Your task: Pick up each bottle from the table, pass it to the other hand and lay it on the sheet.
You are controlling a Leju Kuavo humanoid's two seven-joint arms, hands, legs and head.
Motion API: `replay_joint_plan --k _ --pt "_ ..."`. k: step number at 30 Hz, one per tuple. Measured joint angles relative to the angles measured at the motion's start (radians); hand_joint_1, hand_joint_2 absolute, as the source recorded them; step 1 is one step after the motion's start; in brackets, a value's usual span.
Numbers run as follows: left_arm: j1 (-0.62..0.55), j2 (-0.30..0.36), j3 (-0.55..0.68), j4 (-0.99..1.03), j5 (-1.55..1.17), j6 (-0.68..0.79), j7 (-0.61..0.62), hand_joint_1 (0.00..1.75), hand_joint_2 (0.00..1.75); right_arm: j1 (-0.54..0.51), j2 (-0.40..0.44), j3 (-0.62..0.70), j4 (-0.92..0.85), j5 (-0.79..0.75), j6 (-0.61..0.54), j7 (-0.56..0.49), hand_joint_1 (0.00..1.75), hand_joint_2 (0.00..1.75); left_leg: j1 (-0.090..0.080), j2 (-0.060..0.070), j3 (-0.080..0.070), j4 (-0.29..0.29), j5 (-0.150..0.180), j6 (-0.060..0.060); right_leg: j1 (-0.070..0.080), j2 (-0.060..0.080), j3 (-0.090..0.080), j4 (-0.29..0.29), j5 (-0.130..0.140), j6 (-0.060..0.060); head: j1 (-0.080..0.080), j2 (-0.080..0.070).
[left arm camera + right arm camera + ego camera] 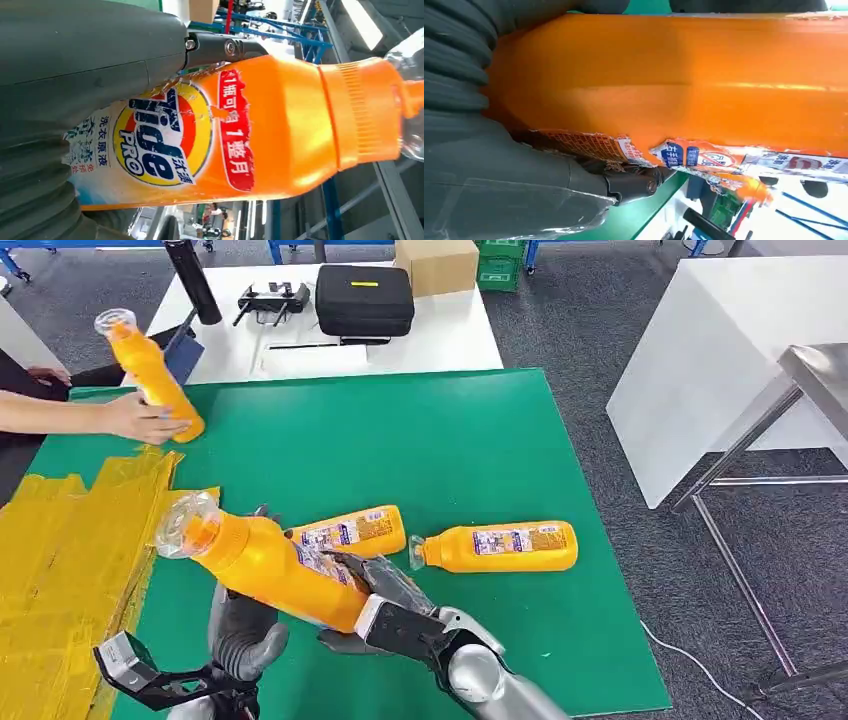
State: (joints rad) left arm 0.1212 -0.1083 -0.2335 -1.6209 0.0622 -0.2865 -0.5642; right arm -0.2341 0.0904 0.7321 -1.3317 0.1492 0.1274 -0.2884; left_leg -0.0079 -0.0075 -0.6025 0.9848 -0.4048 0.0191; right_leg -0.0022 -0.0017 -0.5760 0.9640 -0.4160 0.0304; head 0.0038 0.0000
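Note:
A large orange detergent bottle (265, 565) with a clear cap hangs tilted above the green mat (450, 440), cap toward the yellow sheet (60, 560). My left hand (245, 632) grips it from below near the middle, thumb across the label (75, 65) of the bottle (280, 125). My right hand (385, 612) grips the base end, its thumb (499, 175) against the bottle (674, 75). Two more orange bottles lie on the mat, one (352, 530) just behind the held one and one (500, 547) to the right.
A person's hand (140, 420) at the mat's far left holds another orange bottle (150, 365) tilted. Behind the mat a white table carries a black case (364, 298), a cardboard box (437, 262) and a black cylinder (193, 280). A metal-framed table (800, 370) stands right.

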Motion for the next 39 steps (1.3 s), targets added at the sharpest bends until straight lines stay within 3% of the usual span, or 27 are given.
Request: replay_joint_plan --k 15,16,24,32,33,39 --pt "-0.014 0.002 0.001 0.016 -0.031 -0.023 0.004 0.0 1.75 -0.028 0.045 0.079 0.121 0.088 0.051 0.017 1.75 1.75 0.0 0.001 0.0 0.0 0.0 0.0 0.0 0.0 -0.001 0.0 0.0 0.0 0.0 0.0" --pt "-0.015 0.003 0.005 0.024 -0.029 -0.022 0.004 1.75 1.75 -0.041 0.055 0.095 0.146 0.098 0.052 0.016 1.75 1.75 0.0 0.002 0.0 0.0 0.0 0.0 0.0 0.0 -0.001 0.0 0.0 0.0 0.0 0.0" --pt "-0.011 0.014 0.031 0.069 -0.007 -0.032 -0.005 1.75 1.75 -0.125 0.085 0.183 0.287 0.114 0.05 -0.003 1.75 1.75 0.0 0.002 0.0 0.0 0.0 0.0 0.0 0.0 -0.002 0.0 0.0 0.0 0.0 0.0" --pt "-0.012 0.016 0.038 0.089 -0.001 -0.052 -0.019 1.75 1.75 -0.134 0.084 0.198 0.311 0.114 0.024 -0.004 1.75 1.75 0.0 0.003 -0.001 0.0 0.0 0.0 -0.001 0.001 -0.003 0.0 0.0 0.0 0.0 0.0" --pt "-0.012 0.016 0.038 0.09 -0.001 -0.053 -0.021 1.75 1.75 -0.129 0.084 0.198 0.311 0.116 0.012 -0.002 0.09 1.75 0.0 0.003 -0.001 0.0 0.0 0.0 -0.001 0.0 -0.003 0.0 0.0 0.0 0.0 0.0" --pt "-0.011 0.016 0.045 0.08 -0.019 -0.05 -0.047 1.75 1.75 -0.082 0.055 0.172 0.245 0.179 -0.084 0.014 0.0 1.75 0.0 0.002 -0.001 0.0 0.0 0.0 -0.001 0.0 -0.003 0.0 0.0 0.0 0.0 0.0"
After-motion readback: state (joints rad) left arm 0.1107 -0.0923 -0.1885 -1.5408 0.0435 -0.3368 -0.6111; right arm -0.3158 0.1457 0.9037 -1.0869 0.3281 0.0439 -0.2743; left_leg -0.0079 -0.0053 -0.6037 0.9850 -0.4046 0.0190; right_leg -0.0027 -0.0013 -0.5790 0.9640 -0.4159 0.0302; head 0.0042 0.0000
